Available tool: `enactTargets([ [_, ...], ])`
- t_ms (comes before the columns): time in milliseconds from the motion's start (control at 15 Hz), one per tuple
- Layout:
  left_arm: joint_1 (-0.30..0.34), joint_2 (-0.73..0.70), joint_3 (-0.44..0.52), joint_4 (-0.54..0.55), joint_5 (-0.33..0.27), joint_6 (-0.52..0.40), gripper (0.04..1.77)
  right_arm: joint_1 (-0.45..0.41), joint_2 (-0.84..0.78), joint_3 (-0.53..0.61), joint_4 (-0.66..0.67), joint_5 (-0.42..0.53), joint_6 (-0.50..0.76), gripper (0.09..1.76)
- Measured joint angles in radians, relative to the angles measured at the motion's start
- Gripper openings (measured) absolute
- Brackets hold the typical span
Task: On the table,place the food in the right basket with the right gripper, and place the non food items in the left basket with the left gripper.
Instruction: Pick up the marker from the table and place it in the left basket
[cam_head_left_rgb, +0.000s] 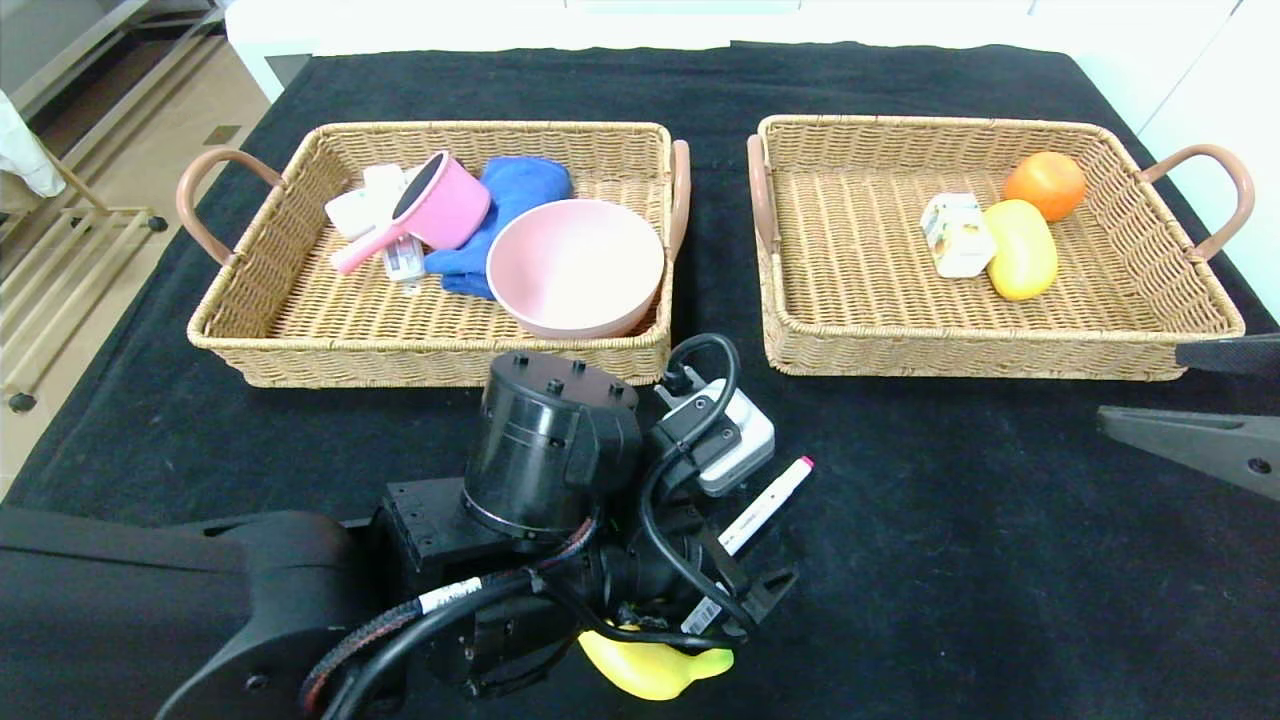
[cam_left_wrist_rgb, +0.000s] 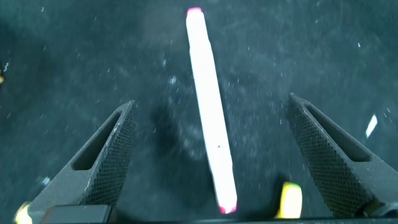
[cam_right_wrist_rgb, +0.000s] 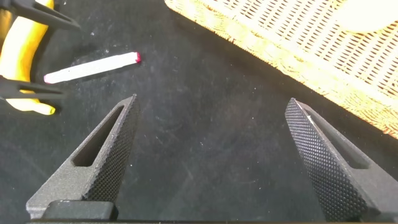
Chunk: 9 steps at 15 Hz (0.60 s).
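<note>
A white marker (cam_left_wrist_rgb: 211, 118) with pink ends lies on the black cloth, lengthwise between the fingers of my left gripper (cam_left_wrist_rgb: 211, 99), which is open and hangs over it without touching. In the head view the marker (cam_head_left_rgb: 765, 505) sticks out from under the left wrist at the front centre. A yellow banana (cam_head_left_rgb: 655, 670) lies just in front of it, mostly hidden by the left arm. My right gripper (cam_head_left_rgb: 1140, 384) hovers open and empty at the right edge, in front of the right basket (cam_head_left_rgb: 960, 355). The left basket (cam_head_left_rgb: 440, 360) stands at the back left.
The left basket holds a pink bowl (cam_head_left_rgb: 575, 265), a pink cup (cam_head_left_rgb: 435, 208), a blue cloth (cam_head_left_rgb: 515, 190) and white items. An orange (cam_head_left_rgb: 1045, 184), a yellow fruit (cam_head_left_rgb: 1020, 248) and a white carton (cam_head_left_rgb: 955, 234) lie in the right basket. The right wrist view shows the marker (cam_right_wrist_rgb: 93, 67) and banana (cam_right_wrist_rgb: 22, 59).
</note>
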<state>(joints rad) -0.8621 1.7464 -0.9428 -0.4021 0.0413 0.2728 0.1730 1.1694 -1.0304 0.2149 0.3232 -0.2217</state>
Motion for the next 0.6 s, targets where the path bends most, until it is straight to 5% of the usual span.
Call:
enactTargets([
  [600, -0.019, 0.053, 0.029, -0.038, 0.046, 0.049, 1.72, -0.001, -0.006, 0.0, 0.001, 0.001, 0.0, 1.71],
])
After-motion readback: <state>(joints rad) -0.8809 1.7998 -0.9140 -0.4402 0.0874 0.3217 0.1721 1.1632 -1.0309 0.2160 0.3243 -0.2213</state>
